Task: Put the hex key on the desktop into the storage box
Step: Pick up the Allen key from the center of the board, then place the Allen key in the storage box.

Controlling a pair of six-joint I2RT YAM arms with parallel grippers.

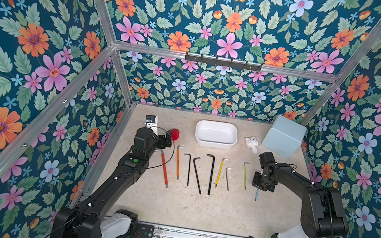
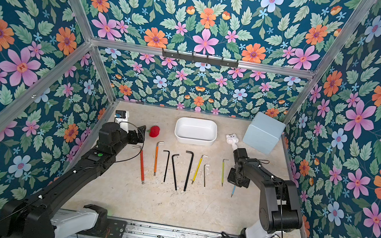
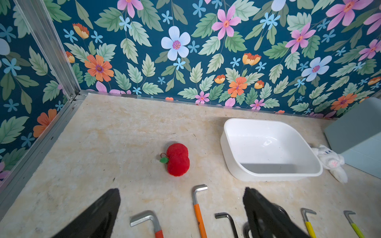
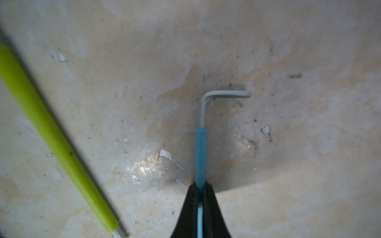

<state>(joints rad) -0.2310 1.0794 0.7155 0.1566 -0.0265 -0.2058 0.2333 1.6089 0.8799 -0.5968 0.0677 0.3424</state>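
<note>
Several hex keys lie in a row on the beige desktop: red, orange, three black, yellow, bare silver and lime green. At the row's right end, my right gripper is shut on the blue-sleeved hex key. Its lower tip pokes out under the wrist. Whether it still touches the desktop I cannot tell. The white storage box stands behind the row, with nothing in it. My left gripper hangs open above the red and orange keys' bent ends.
A red plush apple sits left of the storage box and a small white plush animal right of it. A pale blue cube-shaped box leans in the back right corner. The desktop is bare at the back left.
</note>
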